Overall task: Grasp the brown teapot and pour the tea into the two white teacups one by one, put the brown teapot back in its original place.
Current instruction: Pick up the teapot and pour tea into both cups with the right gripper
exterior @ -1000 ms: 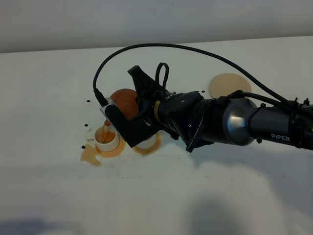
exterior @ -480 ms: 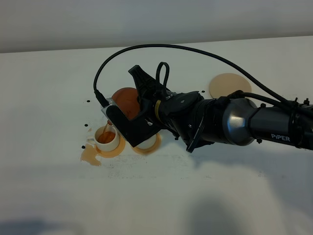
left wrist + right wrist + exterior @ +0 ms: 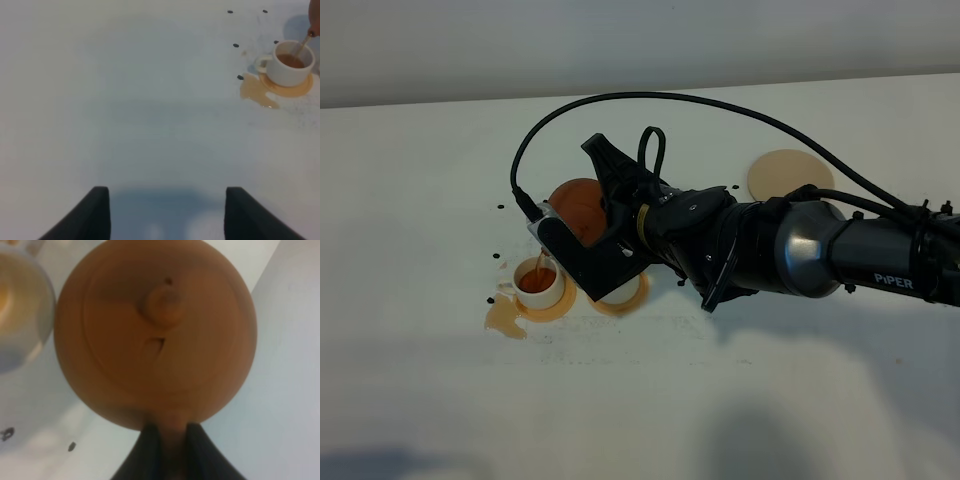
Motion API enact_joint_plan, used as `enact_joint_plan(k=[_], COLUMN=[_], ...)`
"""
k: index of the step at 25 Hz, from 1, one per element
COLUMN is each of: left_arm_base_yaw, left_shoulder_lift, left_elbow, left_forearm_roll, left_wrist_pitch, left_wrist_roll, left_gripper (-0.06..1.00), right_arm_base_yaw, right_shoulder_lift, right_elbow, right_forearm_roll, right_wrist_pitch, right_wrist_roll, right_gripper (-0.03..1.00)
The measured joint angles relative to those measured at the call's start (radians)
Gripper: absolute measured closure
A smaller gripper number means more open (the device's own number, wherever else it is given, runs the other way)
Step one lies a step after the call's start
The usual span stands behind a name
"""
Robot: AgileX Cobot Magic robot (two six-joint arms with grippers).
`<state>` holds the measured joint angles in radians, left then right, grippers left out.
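Right gripper [image 3: 172,442] pinched tight on handle of brown teapot [image 3: 575,203]. Pot was tilted above white teacup [image 3: 538,286], tea stream fell into cup. Tea puddle [image 3: 505,320] lay beside orange coaster [image 3: 295,91]. Cream saucer [image 3: 790,175] sat well apart. Left gripper [image 3: 165,215] hung with jaws spread, nothing between.

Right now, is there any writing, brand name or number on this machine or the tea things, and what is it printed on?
"PiPER": white letters on the dark casing of the right arm, seen from the high camera.
Nothing else: the brown teapot, the teacup and the table show no words, numbers or signs in any view.
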<state>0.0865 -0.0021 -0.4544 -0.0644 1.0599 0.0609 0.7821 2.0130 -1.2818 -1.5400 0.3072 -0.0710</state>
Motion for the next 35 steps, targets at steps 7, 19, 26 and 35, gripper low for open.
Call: enact_joint_plan(k=[7, 19, 26, 35], left_arm_base_yaw=[0.000, 0.000, 0.000, 0.000], left_shoulder_lift=[0.000, 0.000, 0.000, 0.000], left_elbow=[0.000, 0.000, 0.000, 0.000], left_forearm_roll=[0.000, 0.000, 0.000, 0.000], left_wrist_pitch=[0.000, 0.000, 0.000, 0.000], left_wrist_roll=[0.000, 0.000, 0.000, 0.000], left_gripper=[0.44, 0.44, 0.44, 0.44], right_arm_base_yaw=[0.000, 0.000, 0.000, 0.000], right_shoulder_lift=[0.000, 0.000, 0.000, 0.000], right_elbow=[0.000, 0.000, 0.000, 0.000], right_forearm_roll=[-0.017, -0.046, -0.054, -0.063], right_wrist_pitch=[0.000, 0.012, 0.018, 0.018], right_wrist_roll=[-0.002, -0.001, -0.001, -0.002], right_gripper=[0.85, 0.85, 0.85, 0.85])
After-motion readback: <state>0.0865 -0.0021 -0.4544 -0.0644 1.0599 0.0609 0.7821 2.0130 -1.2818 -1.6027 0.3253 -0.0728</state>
